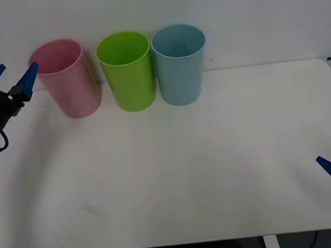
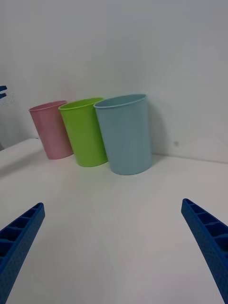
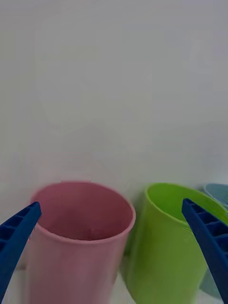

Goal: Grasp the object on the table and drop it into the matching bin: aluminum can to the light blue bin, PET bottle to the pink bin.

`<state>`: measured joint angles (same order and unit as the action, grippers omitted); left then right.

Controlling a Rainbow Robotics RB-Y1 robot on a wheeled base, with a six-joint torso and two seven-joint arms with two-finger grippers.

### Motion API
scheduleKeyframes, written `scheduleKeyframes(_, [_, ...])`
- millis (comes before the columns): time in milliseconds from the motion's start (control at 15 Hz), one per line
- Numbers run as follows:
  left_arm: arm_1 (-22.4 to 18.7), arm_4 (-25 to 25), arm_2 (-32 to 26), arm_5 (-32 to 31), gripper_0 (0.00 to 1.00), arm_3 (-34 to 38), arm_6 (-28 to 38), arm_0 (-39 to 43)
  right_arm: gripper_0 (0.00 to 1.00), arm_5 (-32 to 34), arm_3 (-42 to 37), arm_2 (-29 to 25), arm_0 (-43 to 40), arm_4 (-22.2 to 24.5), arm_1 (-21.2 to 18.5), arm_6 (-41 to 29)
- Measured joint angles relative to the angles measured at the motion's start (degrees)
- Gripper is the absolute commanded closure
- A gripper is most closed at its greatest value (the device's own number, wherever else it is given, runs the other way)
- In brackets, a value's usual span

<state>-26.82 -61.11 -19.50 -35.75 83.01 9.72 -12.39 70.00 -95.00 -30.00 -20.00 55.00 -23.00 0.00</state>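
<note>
The pink bin (image 1: 71, 81) (image 3: 76, 247) stands upright at the back left of the white table (image 1: 177, 170), and the light blue bin (image 1: 180, 68) (image 2: 126, 135) stands two places to its right. My left gripper (image 1: 17, 69) (image 3: 111, 203) hangs open and empty at rim height, just left of the pink bin. High over the table's right edge, my right gripper (image 1: 329, 145) (image 2: 112, 204) is open with nothing between its fingers. The PET bottle and the aluminum can are out of view.
A lime green bin (image 1: 127, 74) (image 2: 85, 133) stands between the pink and light blue ones, the three nearly touching in a row against the white back wall. Bare tabletop stretches in front of the bins.
</note>
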Motion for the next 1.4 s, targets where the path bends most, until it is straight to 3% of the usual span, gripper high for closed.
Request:
scheduleKeyframes(267, [-2.8, 5.2, -2.3, -7.2, 0.0, 0.4, -7.4, 6.6, 0.0, 0.0, 0.0, 0.0, 0.0, 0.0, 0.0, 0.0])
scheduleKeyframes(600, [-7.2, 9.9, -5.5, -16.1, 0.0, 0.4, -9.6, 15.4, 0.0, 0.0, 0.0, 0.0, 0.0, 0.0, 0.0, 0.0])
scheduleKeyframes(1000, [-7.7, 14.2, -7.9, -23.4, 0.0, 0.5, -16.5, 24.6, 0.0, 0.0, 0.0, 0.0, 0.0, 0.0, 0.0, 0.0])
scheduleKeyframes(1200, [-7.7, 15.9, -9.9, -28.6, 0.0, 0.5, -17.3, 28.2, 0.0, 0.0, 0.0, 0.0, 0.0, 0.0, 0.0, 0.0])
scheduleKeyframes(1400, [-7.7, 17.2, -10.6, -29.9, 0.0, 1.2, -17.6, 30.9, 0.0, 0.0, 0.0, 0.0, 0.0, 0.0, 0.0, 0.0])
